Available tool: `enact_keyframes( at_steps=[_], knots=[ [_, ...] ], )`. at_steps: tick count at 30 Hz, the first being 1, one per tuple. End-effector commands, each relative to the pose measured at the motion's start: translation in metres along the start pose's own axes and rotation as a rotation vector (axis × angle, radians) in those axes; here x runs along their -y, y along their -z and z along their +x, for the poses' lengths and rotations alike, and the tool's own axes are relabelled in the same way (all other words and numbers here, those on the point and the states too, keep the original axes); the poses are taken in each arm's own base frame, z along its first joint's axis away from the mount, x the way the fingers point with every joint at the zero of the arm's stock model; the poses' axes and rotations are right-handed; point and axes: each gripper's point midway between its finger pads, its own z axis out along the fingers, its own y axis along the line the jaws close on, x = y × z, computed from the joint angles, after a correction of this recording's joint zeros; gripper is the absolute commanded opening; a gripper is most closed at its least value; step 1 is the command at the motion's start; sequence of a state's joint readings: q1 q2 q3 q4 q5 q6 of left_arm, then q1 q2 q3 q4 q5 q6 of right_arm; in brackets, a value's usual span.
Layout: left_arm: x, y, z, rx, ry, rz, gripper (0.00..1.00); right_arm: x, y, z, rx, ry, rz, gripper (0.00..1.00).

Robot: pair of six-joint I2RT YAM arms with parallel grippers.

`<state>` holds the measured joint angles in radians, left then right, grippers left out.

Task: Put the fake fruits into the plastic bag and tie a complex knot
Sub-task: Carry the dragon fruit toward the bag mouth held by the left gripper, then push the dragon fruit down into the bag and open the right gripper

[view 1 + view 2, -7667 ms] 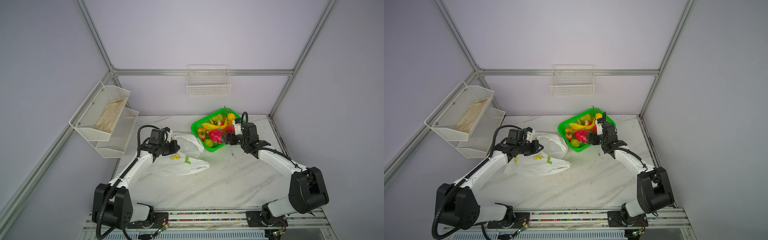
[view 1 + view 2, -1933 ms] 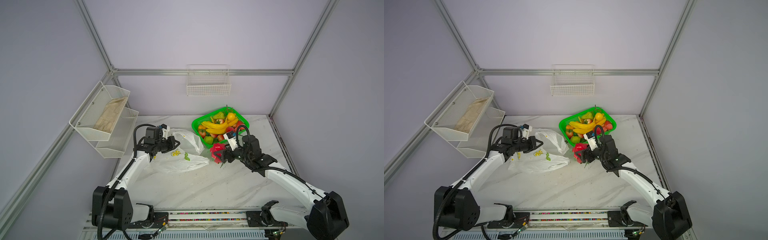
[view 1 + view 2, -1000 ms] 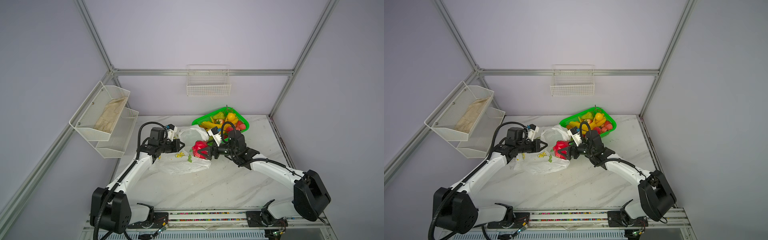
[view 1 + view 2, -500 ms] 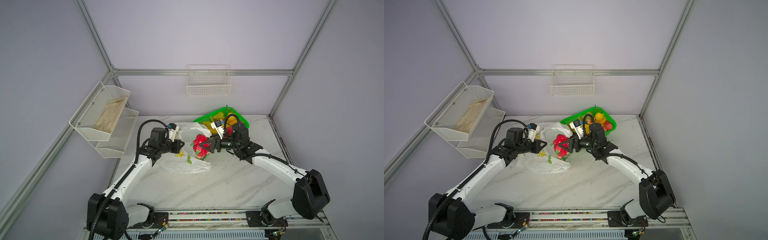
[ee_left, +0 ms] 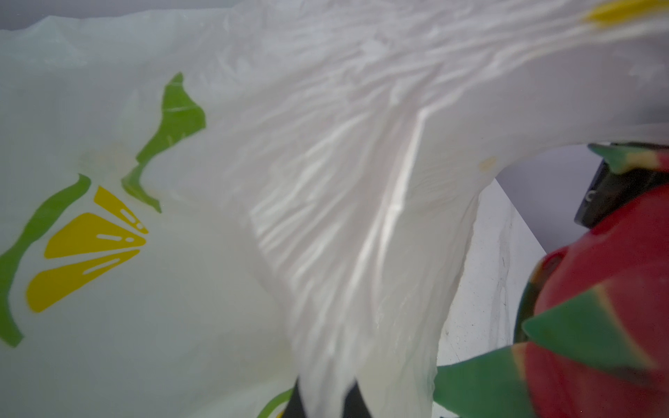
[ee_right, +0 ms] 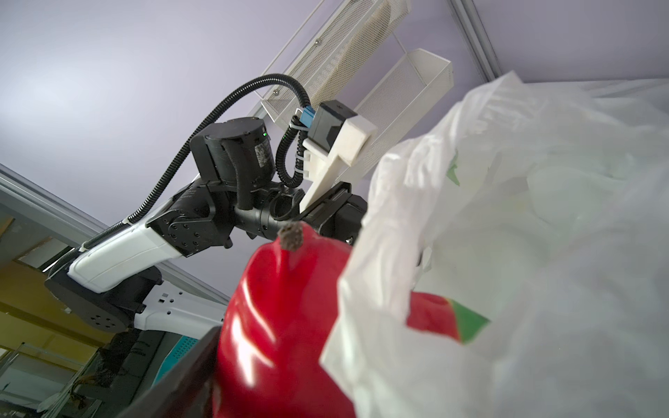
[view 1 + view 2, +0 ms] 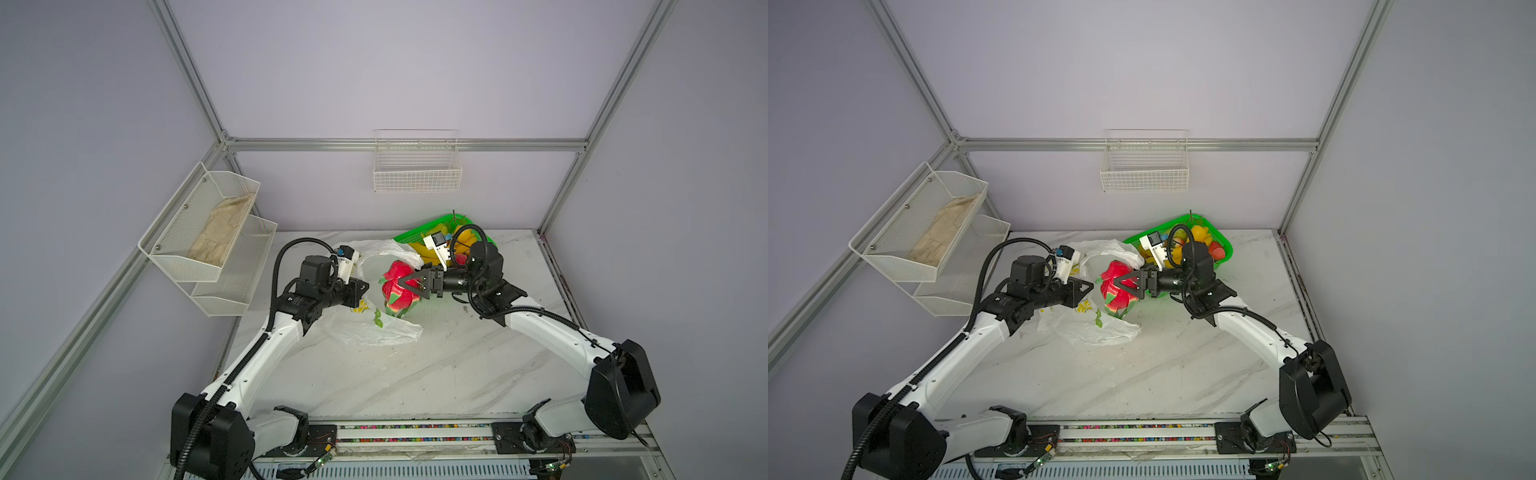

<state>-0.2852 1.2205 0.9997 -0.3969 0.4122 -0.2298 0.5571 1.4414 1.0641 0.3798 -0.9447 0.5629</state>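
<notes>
Center frame: right claw (image 7: 405, 284) grips dragon fruit (image 7: 392, 297) at bag (image 7: 374, 330) mouth on desk (image 7: 415, 374); left claw (image 7: 363, 291) pinches bag rim. Green basket (image 7: 409, 237) behind holds other fruits (image 7: 1198, 232).

We see a white marbled table (image 7: 415, 374) in both top views. The crumpled lower part of the plastic bag (image 7: 374, 332) lies on it, left of centre, with its upper part raised off the surface. A green basket (image 7: 409, 237) sits at the far edge, just right of the bag.
</notes>
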Motion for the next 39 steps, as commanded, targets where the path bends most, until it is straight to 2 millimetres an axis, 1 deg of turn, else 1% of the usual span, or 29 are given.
enact_keyframes(
  at_steps=[1,4,6,9,13,16,20,22,24,28,36,39],
  knots=[
    [0.008,0.003,-0.002,0.035,-0.069,0.022,0.00,-0.025,0.009,-0.036,0.133,0.066,-0.056,0.24],
    [0.011,0.002,-0.001,0.031,-0.077,0.029,0.00,-0.022,0.009,-0.046,0.200,0.046,-0.054,0.24],
    [0.012,0.003,-0.001,0.034,-0.077,0.033,0.00,-0.013,0.009,-0.050,0.237,0.038,-0.027,0.23],
    [0.014,0.003,-0.002,0.039,-0.076,0.039,0.00,-0.002,0.011,-0.053,0.286,0.039,0.014,0.23],
    [0.017,0.003,-0.002,0.041,-0.069,0.063,0.00,0.006,0.016,-0.054,0.341,0.018,0.030,0.23],
    [0.016,0.004,-0.003,0.045,-0.066,0.052,0.00,-0.001,0.016,-0.051,0.331,0.012,-0.023,0.23],
    [0.013,0.005,-0.005,0.050,-0.060,0.027,0.00,-0.009,0.015,-0.034,0.211,0.024,-0.089,0.25],
    [0.012,0.005,-0.005,0.047,-0.059,0.025,0.00,-0.006,0.020,-0.025,0.159,0.032,-0.075,0.25],
    [0.012,0.005,-0.005,0.047,-0.058,0.022,0.00,-0.006,0.025,-0.020,0.133,0.052,-0.046,0.25],
    [0.010,0.004,-0.005,0.048,-0.057,0.010,0.00,-0.010,0.029,-0.018,0.111,0.059,-0.043,0.26],
    [0.006,0.003,-0.002,0.046,-0.065,-0.007,0.00,-0.026,0.030,-0.025,0.135,0.013,-0.139,0.26],
    [0.007,0.002,-0.003,0.047,-0.064,0.002,0.00,-0.028,0.030,-0.029,0.153,-0.002,-0.156,0.26]
  ],
)
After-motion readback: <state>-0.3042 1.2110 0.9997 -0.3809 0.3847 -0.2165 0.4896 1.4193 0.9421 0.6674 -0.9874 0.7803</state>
